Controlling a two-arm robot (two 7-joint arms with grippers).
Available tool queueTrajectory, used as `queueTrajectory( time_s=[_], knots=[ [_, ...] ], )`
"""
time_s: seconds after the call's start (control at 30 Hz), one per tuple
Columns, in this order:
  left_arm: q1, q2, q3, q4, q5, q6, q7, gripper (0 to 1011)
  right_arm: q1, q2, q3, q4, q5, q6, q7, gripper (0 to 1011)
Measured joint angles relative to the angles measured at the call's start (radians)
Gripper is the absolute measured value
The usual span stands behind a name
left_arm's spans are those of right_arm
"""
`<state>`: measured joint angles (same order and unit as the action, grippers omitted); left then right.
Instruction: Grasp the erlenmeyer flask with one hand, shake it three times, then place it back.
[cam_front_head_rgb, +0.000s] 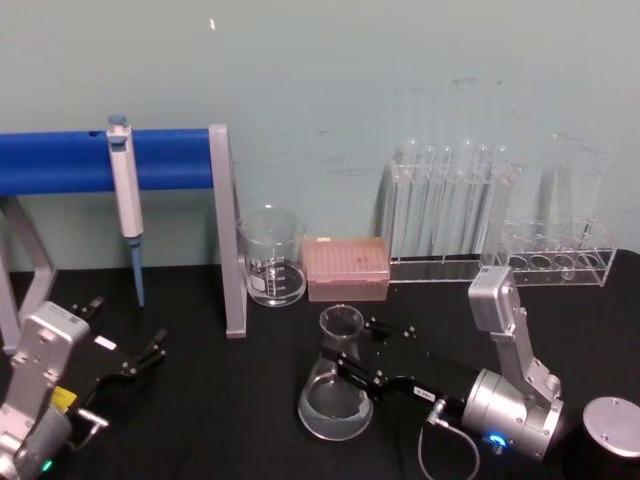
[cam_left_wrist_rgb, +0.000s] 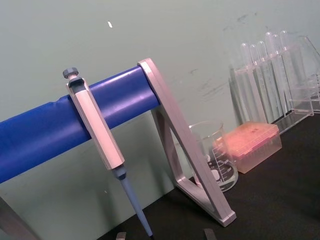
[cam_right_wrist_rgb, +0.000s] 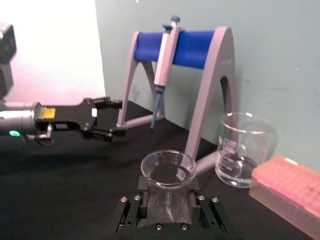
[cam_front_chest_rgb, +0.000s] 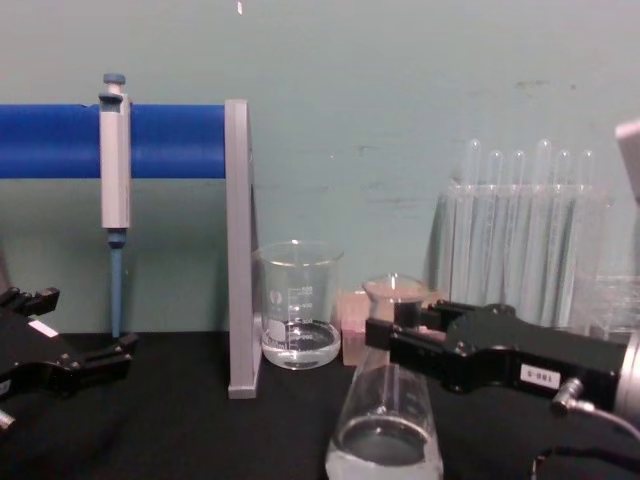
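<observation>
The erlenmeyer flask (cam_front_head_rgb: 335, 395) was held at the lower centre of the frame just off the table (cam_front_head_rgb: 200, 420), its neck clasped by the right gripper (cam_front_head_rgb: 362, 350), which reached in from the lower right. Behind it the beaker (cam_front_head_rgb: 271, 258) sat left of the tip box (cam_front_head_rgb: 346, 267). The pipette (cam_front_head_rgb: 124, 190) hung at upper left, above the left gripper (cam_front_head_rgb: 125, 328).

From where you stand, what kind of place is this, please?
Most likely a laboratory bench. A pipette hangs on a blue stand, test tubes stand in a clear rack, and the right tool grips a flask holding liquid; the left tool rests open on the left.
</observation>
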<state>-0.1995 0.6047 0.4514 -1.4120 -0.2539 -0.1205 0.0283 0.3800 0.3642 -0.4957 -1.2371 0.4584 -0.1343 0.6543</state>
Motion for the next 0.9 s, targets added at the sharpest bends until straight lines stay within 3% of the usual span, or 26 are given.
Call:
queueTrajectory(
  time_s=[0.5, 0.9],
  knots=[
    [0.000, 0.000, 0.000, 0.000, 0.000, 0.000, 0.000, 1001, -0.061, 0.034, 0.056, -0.165, 0.036, 0.002, -0.066, 456],
    [0.000, 0.000, 0.000, 0.000, 0.000, 0.000, 0.000, 1001, -0.112, 0.054, 0.102, -0.246, 0.044, 0.012, -0.130, 456]
  ],
)
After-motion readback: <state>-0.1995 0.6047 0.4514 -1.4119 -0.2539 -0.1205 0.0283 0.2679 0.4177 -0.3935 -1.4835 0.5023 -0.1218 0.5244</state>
